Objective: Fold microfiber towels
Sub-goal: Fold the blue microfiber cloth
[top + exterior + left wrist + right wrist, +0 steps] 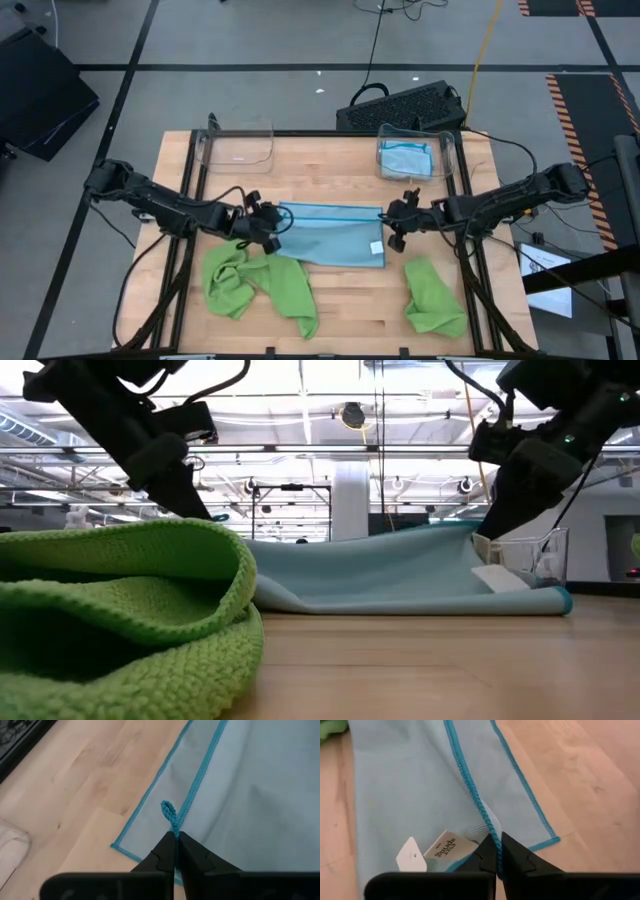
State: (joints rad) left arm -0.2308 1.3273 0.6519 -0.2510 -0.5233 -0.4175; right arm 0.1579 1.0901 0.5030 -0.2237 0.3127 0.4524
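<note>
A light blue microfiber towel point(330, 235) with teal edging lies mid-table, folded over on itself. Its lower layer rests on the wood, and its upper layer is raised at both ends in the low view point(400, 570). My left gripper point(272, 222) is shut on its left end and my right gripper point(392, 225) on its right end. A white label point(445, 849) hangs by the right end. Two lime green towels lie crumpled near the front, one at the left point(255, 280) and one at the right point(432, 295). My left gripper pinches the upper layer's teal edging point(176, 827) between its two fingers, right beside a small teal hanging loop point(168, 811). The fingers slant down from the table's left side. The held end is lifted off the lower layer, whose corner point(118, 845) lies on the table. My right gripper pinches the upper layer's teal edging point(491, 831) between its two fingers, at the towel's right end by the label. The fingers slant down from the table's right side. The held end is raised above the lower layer, whose corner point(554, 839) lies flat on the wood.
Two clear plastic bins stand at the table's far edge. The left one point(240, 145) holds no towel; the right one point(408, 158) holds a folded light blue towel. A black case point(400, 105) lies beyond the table. Bare wood shows between the two green towels.
</note>
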